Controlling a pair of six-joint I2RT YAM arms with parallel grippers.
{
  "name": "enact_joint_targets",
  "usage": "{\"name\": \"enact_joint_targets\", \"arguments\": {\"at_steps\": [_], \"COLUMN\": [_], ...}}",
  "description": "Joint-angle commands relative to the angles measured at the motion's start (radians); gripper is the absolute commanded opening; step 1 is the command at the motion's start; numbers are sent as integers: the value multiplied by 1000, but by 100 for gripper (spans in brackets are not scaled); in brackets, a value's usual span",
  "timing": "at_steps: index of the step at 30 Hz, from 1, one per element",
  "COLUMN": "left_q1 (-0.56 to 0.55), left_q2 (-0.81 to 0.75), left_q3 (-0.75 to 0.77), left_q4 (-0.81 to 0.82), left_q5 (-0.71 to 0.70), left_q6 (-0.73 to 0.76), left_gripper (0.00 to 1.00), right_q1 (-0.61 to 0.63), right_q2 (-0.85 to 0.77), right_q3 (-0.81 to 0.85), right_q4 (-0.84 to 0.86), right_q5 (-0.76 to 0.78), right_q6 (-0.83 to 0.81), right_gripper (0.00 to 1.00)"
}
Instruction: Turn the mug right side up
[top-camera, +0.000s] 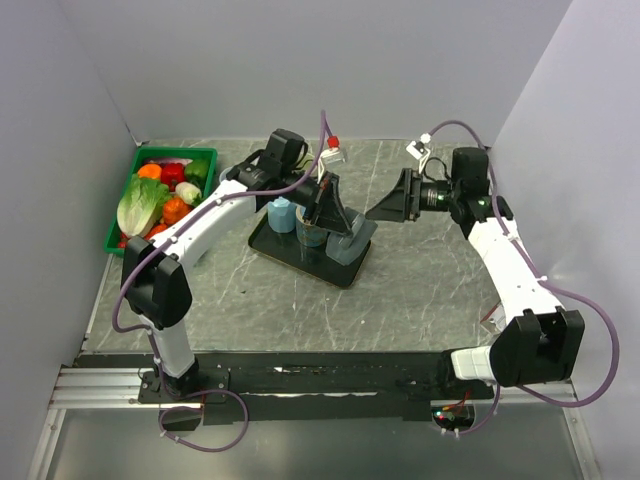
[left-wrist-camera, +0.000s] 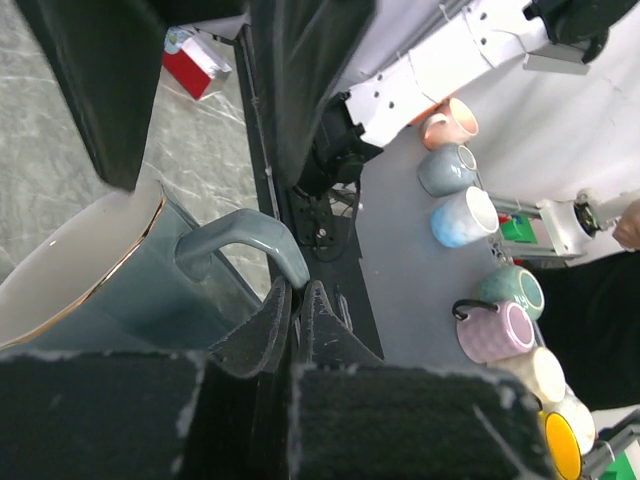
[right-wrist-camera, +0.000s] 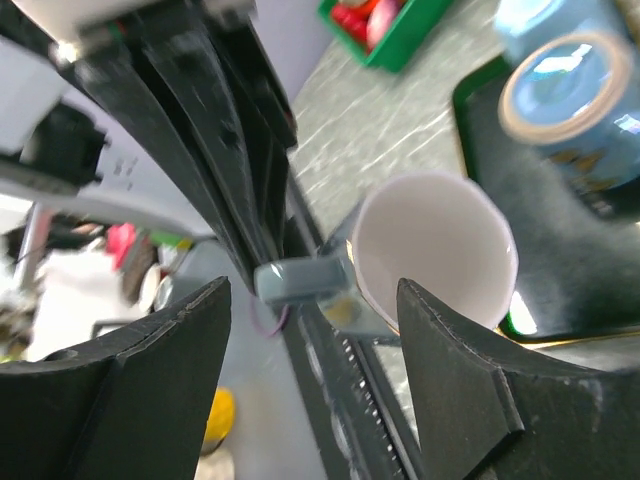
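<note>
My pincer (left-wrist-camera: 296, 302) closed on the mug (left-wrist-camera: 150, 295)

My two padded fingers (left-wrist-camera: 250, 345) are pressed together at the far end of the curved handle (left-wrist-camera: 240, 238) (only a thin slit stays between them). The mug is grey-blue, white inside, with a gold rim. Behind it, a row of coloured mugs (left-wrist-camera: 462, 215) stands on a grey surface. A red box (left-wrist-camera: 195, 65) lies far off.

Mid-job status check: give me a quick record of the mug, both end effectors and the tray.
mug: grey-blue, white inside, tipped sideways, mouth towards right end effector
left end effector: shut on the mug's handle
right end effector: open, pointed at the mug's mouth
tray: black, under the mug; also holds a light blue cup
task: mug not yet upright
</note>
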Motion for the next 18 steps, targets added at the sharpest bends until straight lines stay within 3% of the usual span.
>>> {"name": "enact_joint_targets", "arguments": {"at_steps": [1, 5, 13, 18], "left_q1": [-4, -5, -5, -5], "left_q2": [-71, -78, -85, -82], "left_q3": [65, 70, 72, 79], "left_q4": [-30, -36, -27, -27], "left_q5": [125, 168, 249, 245], "left_q6": [93, 93, 95, 98], "left_gripper": [1, 1, 1, 1], "right_q1": [9, 34, 93, 101], "right_q2": [-17, -19, -8, -17], "right_q3": [-40, -30, -8, -8], "right_q4": [75, 48, -70, -100], "right_q5": [-98, -127, -132, -131], "right_q6": [-42, -107, -260, -296], "right_gripper": [73, 72, 60, 36]}}
